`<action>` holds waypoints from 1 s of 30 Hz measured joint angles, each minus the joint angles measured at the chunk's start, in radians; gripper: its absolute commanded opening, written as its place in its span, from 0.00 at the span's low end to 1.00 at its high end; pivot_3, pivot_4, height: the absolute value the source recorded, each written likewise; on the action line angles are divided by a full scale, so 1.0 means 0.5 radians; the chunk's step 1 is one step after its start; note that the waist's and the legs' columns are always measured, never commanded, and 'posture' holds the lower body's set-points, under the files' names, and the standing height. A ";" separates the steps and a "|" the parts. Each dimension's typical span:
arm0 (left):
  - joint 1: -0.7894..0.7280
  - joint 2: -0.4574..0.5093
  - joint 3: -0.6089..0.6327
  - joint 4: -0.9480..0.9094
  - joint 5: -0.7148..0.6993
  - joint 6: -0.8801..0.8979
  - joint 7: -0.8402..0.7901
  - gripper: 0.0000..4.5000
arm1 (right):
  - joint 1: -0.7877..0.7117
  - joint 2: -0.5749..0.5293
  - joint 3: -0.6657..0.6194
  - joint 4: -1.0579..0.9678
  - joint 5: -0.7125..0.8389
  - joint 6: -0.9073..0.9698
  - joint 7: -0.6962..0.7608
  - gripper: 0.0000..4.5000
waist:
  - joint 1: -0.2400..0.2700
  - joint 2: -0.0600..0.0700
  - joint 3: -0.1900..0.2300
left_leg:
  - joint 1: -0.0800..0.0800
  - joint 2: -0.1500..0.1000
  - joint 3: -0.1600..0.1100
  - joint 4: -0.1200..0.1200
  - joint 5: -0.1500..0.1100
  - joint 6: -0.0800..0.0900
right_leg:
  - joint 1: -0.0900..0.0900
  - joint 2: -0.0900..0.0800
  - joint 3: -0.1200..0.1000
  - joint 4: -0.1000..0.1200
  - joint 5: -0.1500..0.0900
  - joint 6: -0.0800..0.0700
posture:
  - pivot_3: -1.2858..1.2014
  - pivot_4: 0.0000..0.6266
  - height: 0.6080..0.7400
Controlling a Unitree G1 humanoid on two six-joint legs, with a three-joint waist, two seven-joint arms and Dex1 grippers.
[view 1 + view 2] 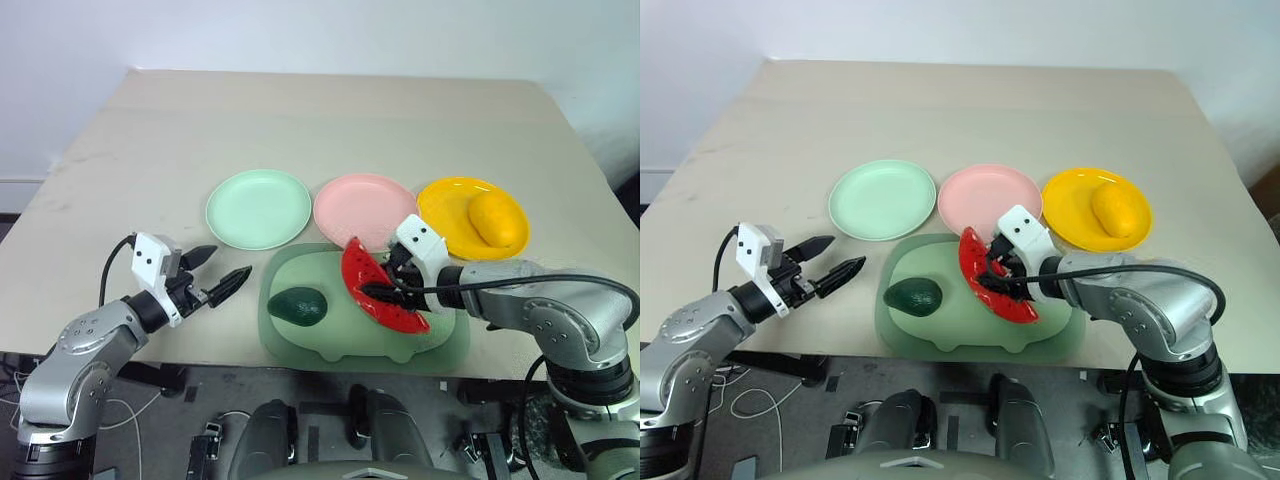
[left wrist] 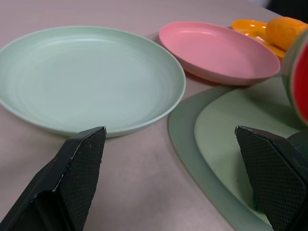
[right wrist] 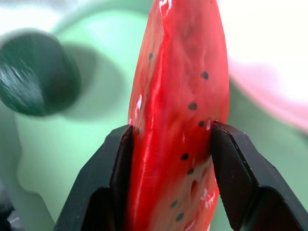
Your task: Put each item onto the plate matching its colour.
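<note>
The left gripper (image 1: 222, 272) is hovering over the table (image 1: 120, 160) just beside the tray's near-left edge, its jaws standing wide apart with nothing between them, pointing toward the mint green plate (image 1: 258, 208), which is lying bare at the left of the row. On the pale-green tray (image 1: 300, 345) the avocado (image 1: 298, 306) is resting toward the left side, untouched. Behind the tray, the pink plate (image 1: 364, 210) is sitting bare in the middle of the row. The right gripper (image 1: 392, 291) is clamping its jaws on the watermelon slice (image 1: 372, 292), one pad on each red face as the right wrist view is showing, with the slice standing on edge over the tray's right half. So the step in hand is looking like the watermelon's pickup; the next move is calling for a lift clear of the tray and a short carry back to the pink plate just behind. The mango (image 1: 496, 218) is already lying on the yellow plate (image 1: 450, 205) at the right. Whether the slice is touching the tray or already off it is hard to make out, and the gripper is hiding part of its rind
</note>
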 measured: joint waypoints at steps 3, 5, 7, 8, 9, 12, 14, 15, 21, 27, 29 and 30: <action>0.006 0.003 0.007 -0.055 -0.009 0.007 0.006 1.00 | -0.239 -0.005 -0.049 0.204 -0.060 -0.124 0.042 0.47 | -0.003 0.000 0.000 | 0.000 0.000 0.000 0.000 0.000 0.000 | 0.000 0.000 0.000 0.000 0.000 0.000 | 0.52 0.24 1.00; 0.020 0.004 0.014 -0.090 -0.018 0.023 0.019 1.00 | -0.372 -0.025 -0.012 0.392 -0.174 -0.298 0.092 0.47 | -0.004 0.000 0.000 | 0.000 0.000 0.000 -0.001 0.000 0.000 | 0.000 0.001 0.000 0.000 0.000 0.000 | 0.52 0.24 1.00; 0.026 0.004 0.012 -0.117 -0.027 0.037 0.032 1.00 | -0.437 -0.028 0.072 0.607 -0.321 -0.493 0.141 0.47 | -0.001 0.000 0.000 | -0.001 -0.001 0.000 0.000 0.000 0.000 | 0.000 0.001 -0.001 -0.001 0.000 0.000 | 0.52 0.24 1.00; 0.033 0.004 0.014 -0.124 -0.029 0.039 0.037 1.00 | -0.454 -0.025 0.136 0.730 -0.401 -0.601 0.180 0.47 | -0.001 0.000 0.000 | -0.001 -0.001 0.000 0.000 0.000 0.000 | 0.000 0.000 -0.001 -0.001 0.000 0.000 | 0.52 0.24 1.00; 0.033 0.004 0.013 -0.129 -0.033 0.041 0.037 1.00 | -0.455 -0.018 0.171 0.799 -0.444 -0.654 0.199 0.47 | 0.000 0.000 0.000 | -0.001 -0.002 0.000 0.000 0.000 0.000 | 0.000 0.000 -0.001 -0.001 0.000 0.000 | 0.52 0.24 1.00; 0.032 0.005 0.003 -0.159 -0.036 0.049 0.042 1.00 | -0.523 0.086 0.334 1.222 -0.652 -0.982 0.302 0.55 | -0.011 0.000 0.000 | 0.000 -0.003 0.002 0.000 0.000 0.000 | 0.001 0.000 0.000 -0.001 0.001 0.000 | 0.52 0.24 1.00; 0.022 0.020 -0.008 -0.207 -0.040 0.053 0.038 1.00 | -0.561 0.148 0.418 1.508 -0.794 -1.191 0.356 0.69 | -0.022 0.000 0.000 | -0.001 -0.003 0.000 0.000 0.000 0.000 | 0.000 0.000 -0.001 0.000 0.000 0.000 | 0.52 0.24 1.00; 0.022 0.039 -0.009 -0.222 -0.042 0.058 0.034 1.00 | -0.572 0.165 0.448 1.608 -0.855 -1.278 0.388 0.77 | -0.024 0.001 0.001 | -0.002 -0.003 0.000 -0.001 0.000 0.000 | 0.000 0.000 -0.001 0.000 0.000 0.000 | 0.52 0.24 1.00; 0.018 0.133 -0.013 -0.236 -0.092 0.094 -0.063 1.00 | -0.596 0.160 0.430 1.704 -1.008 -1.525 0.517 0.99 | -0.038 0.002 0.001 | -0.002 0.000 0.001 -0.001 0.000 0.000 | -0.001 0.000 -0.001 0.000 0.001 0.001 | 0.52 0.24 1.00; -0.132 0.331 -0.087 -0.263 -0.272 0.179 -0.390 1.00 | -0.527 0.141 0.141 1.499 -0.965 -1.682 0.545 0.99 | -0.028 0.002 0.002 | -0.002 0.000 -0.001 0.000 0.000 -0.001 | 0.000 0.000 -0.002 0.000 0.001 0.001 | 0.52 0.24 1.00; -0.230 0.384 -0.117 -0.247 -0.306 0.184 -0.501 1.00 | -0.466 0.125 -0.010 1.404 -0.908 -1.713 0.558 0.99 | -0.028 0.002 0.002 | -0.002 -0.001 -0.001 0.000 0.000 -0.001 | 0.000 0.000 -0.002 0.000 0.001 0.001 | 0.52 0.24 1.00; -0.259 0.402 -0.121 -0.238 -0.311 0.184 -0.540 1.00 | -0.439 0.116 -0.057 1.376 -0.888 -1.722 0.565 0.99 | -0.031 0.002 0.002 | -0.001 -0.001 0.000 0.000 0.000 -0.001 | 0.000 0.000 -0.002 0.000 0.000 0.001 | 0.52 0.24 1.00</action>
